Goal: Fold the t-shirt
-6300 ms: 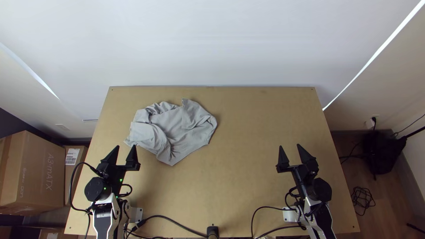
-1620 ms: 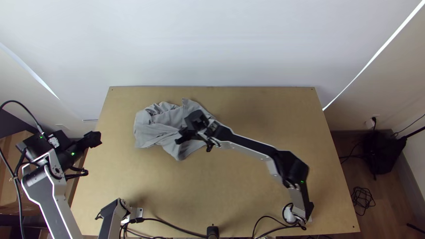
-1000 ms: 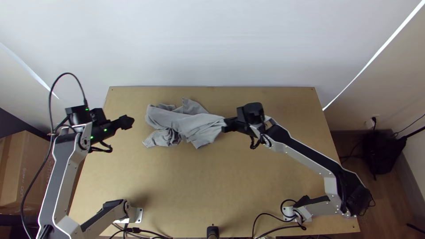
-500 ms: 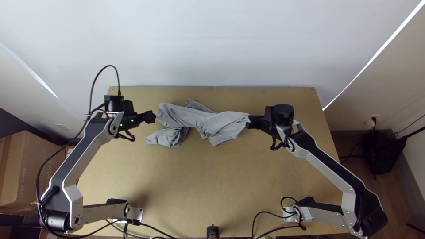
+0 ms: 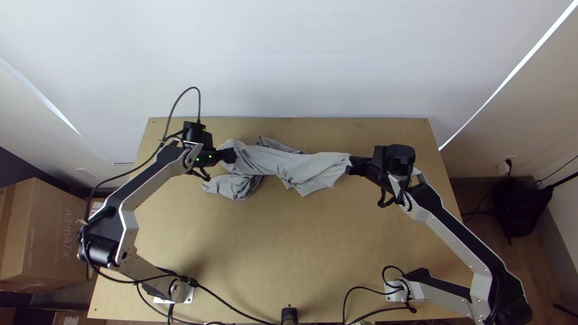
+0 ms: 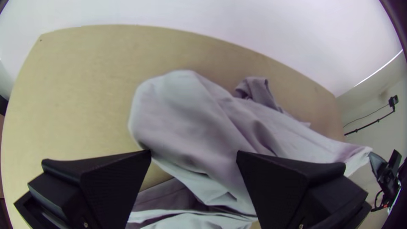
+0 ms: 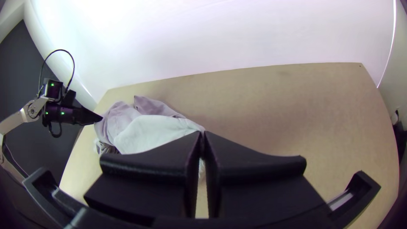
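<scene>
The grey t-shirt [image 5: 271, 161] is lying bunched and twisted across the far half of the light wooden table [image 5: 271, 241], its long axis running almost parallel to the table's far edge. The right gripper [image 5: 349, 165] is pinching the end toward the table's right side, its fingers together on a gathered bit of cloth. The left gripper [image 5: 232, 156] is hovering at the opposite end, toward the table's left side, its fingers apart and pointing along that axis; whether they are touching fabric, I cannot tell. A loose part is hanging off the main roll toward the table's near edge. The left arm is sitting nearer the free end, so the coming move is probably asking it to close there, giving both arms opposite ends to spread. The risk is catching only a shallow outer fold.
</scene>
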`<state>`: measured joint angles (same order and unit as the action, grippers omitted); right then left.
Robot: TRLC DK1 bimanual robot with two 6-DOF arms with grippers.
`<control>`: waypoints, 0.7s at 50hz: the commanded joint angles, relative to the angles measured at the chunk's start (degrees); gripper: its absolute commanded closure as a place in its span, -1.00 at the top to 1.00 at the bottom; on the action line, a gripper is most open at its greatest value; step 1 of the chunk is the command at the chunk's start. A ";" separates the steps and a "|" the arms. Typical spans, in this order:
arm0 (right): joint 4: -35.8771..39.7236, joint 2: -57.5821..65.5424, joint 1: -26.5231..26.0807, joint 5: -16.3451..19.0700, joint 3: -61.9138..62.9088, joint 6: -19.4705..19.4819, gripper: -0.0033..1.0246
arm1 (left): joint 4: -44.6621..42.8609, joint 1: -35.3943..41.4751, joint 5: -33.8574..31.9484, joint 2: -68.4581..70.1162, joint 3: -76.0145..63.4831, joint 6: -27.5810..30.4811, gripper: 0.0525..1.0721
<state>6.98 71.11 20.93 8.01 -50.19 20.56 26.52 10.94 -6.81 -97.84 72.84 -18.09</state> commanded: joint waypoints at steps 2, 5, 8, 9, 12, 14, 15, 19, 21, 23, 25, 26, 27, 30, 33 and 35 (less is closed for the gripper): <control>-0.57 -1.68 -0.71 -0.10 1.15 0.01 -0.95 | -0.77 1.54 0.22 -4.90 1.52 -1.34 0.41; -0.57 -1.77 -0.98 -0.10 1.06 0.19 -0.95 | -0.95 1.72 0.22 -5.96 1.52 -1.60 0.09; -0.66 -1.85 -1.59 -0.10 0.98 0.45 -0.95 | -2.09 1.72 0.22 -5.52 0.90 -1.60 -0.43; -0.57 -1.94 -1.68 -0.10 0.98 0.54 -0.95 | -2.88 1.72 0.22 -4.99 0.55 -1.69 -0.66; -0.66 -2.12 -2.21 -0.10 0.80 0.71 -0.95 | -5.34 1.28 0.22 -2.79 -0.59 -2.22 -0.95; -0.66 -2.21 -2.82 -0.10 0.71 0.89 -0.95 | -5.34 0.93 0.30 -1.56 -0.50 -1.95 -0.95; -0.66 -2.21 -3.00 -0.10 0.54 0.89 -0.95 | -5.25 0.57 0.22 -0.95 -0.33 -1.95 -0.95; -0.66 -2.56 -3.88 -0.10 0.01 1.06 -0.95 | -4.20 -0.83 0.30 1.95 0.73 -1.95 -0.95; -0.66 -2.82 -4.40 -0.10 -0.43 1.24 -0.95 | -2.97 -1.71 0.30 3.62 1.78 -1.86 -0.95; -0.66 -3.08 -4.58 -0.10 -0.87 1.68 -0.95 | -1.30 -2.50 0.30 5.03 3.19 -1.86 -0.95; -0.66 -3.52 -4.67 -0.10 -1.40 1.68 -0.95 | 0.11 -3.21 0.30 6.61 4.68 -1.78 -0.95; -0.66 -3.79 -4.67 -0.10 -1.66 1.68 -0.95 | 0.72 -3.64 0.30 7.40 5.38 -1.78 -0.95; -0.66 -4.05 -4.67 -0.10 -1.92 1.77 -0.95 | 1.25 -4.00 0.30 8.19 6.00 -1.69 -0.95; -0.66 -4.75 -4.67 -0.10 -3.16 1.86 -0.95 | 2.39 -4.87 0.30 10.66 7.93 -1.69 -0.95; -0.66 -5.37 -4.67 -0.10 -4.74 1.86 -0.95 | 3.27 -5.75 0.30 13.29 10.04 -1.69 -0.95; -0.83 -5.98 -4.67 -0.10 -5.88 1.77 -0.95 | 3.62 -6.28 0.39 14.87 11.45 -1.69 -0.95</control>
<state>7.01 67.81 17.06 8.49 -51.70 21.04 29.41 6.31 -6.83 -88.44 79.48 -19.11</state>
